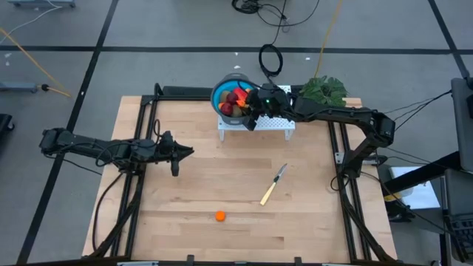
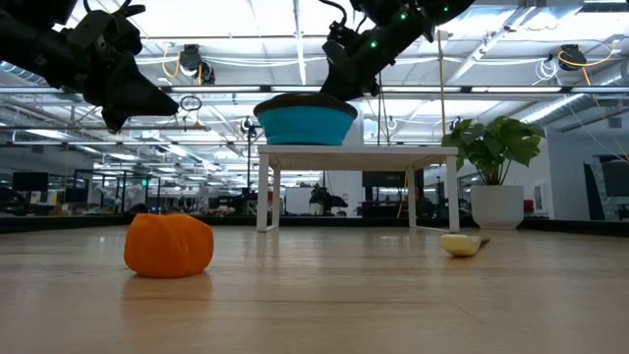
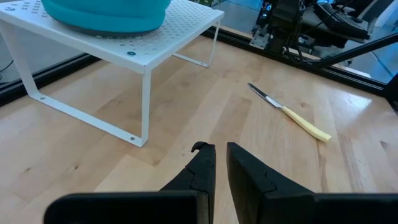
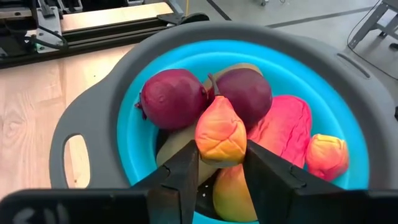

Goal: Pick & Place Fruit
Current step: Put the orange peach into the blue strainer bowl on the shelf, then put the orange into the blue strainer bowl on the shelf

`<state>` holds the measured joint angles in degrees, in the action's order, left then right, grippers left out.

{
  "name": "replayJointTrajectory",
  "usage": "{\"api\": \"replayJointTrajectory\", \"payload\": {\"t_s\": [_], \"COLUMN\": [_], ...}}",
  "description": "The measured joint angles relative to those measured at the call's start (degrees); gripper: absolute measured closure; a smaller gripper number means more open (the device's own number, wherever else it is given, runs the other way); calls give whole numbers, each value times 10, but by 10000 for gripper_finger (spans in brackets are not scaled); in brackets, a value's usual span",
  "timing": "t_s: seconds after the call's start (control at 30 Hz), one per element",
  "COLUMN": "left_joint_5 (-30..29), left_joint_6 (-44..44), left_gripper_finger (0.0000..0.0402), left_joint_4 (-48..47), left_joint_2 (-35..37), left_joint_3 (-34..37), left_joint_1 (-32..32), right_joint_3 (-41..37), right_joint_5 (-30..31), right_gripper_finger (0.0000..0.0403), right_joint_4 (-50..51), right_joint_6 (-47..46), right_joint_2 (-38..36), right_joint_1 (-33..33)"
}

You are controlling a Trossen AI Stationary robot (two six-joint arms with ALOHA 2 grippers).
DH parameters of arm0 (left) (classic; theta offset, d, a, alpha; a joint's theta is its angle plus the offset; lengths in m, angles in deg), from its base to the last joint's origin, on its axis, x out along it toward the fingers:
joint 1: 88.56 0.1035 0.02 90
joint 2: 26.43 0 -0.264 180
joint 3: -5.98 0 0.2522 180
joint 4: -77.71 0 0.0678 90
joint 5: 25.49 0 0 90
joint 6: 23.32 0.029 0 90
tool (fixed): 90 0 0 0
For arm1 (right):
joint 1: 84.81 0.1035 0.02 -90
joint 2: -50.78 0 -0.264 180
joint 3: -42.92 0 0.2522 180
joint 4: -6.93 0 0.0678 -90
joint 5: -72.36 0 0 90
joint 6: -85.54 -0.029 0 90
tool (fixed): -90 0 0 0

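A blue bowl with a grey rim stands on a white perforated rack at the table's far side. It holds two dark red round fruits, a red oblong one, a small orange-red one and others beneath. My right gripper hovers over the bowl, part open around an orange-yellow pear-shaped fruit. One small orange fruit lies on the table near the front edge. My left gripper waits shut, above the table's left part. My right gripper has the orange-yellow fruit's lower part between its two fingers, one on each side. The fingers slant down from the table's right side. The fruit stands stem end up, above the other fruit in the bowl; whether it rests on them I cannot tell.
A yellow-handled knife lies on the table right of centre. A leafy green plant stands at the far right, behind the rack. Dark frame rails run along the table's left and right sides.
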<state>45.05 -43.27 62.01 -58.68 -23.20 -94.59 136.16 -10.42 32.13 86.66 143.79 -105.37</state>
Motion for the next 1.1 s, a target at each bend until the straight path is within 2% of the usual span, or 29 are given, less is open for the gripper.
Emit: {"api": "replayJointTrajectory", "payload": {"t_s": [0.3,0.47,0.6,0.83,1.1], "left_joint_5": [1,1,19,55,62], "left_joint_6": [0,-15,-37,-45,-43], "left_gripper_finger": [360,360,360,360,360], "left_joint_4": [0,0,1,1,1], "left_joint_2": [0,0,0,0,0], "left_joint_3": [0,0,0,0,0], "left_joint_1": [0,0,0,-1,-1], "right_joint_3": [0,0,0,-30,-156], "right_joint_5": [0,-14,-28,-26,-29], "right_gripper_finger": [261,262,293,392,401], "right_joint_4": [0,-2,0,3,-51], "right_joint_6": [16,20,45,43,7], "right_joint_2": [0,-31,-75,-147,-260], "right_joint_1": [0,10,38,94,152]}}
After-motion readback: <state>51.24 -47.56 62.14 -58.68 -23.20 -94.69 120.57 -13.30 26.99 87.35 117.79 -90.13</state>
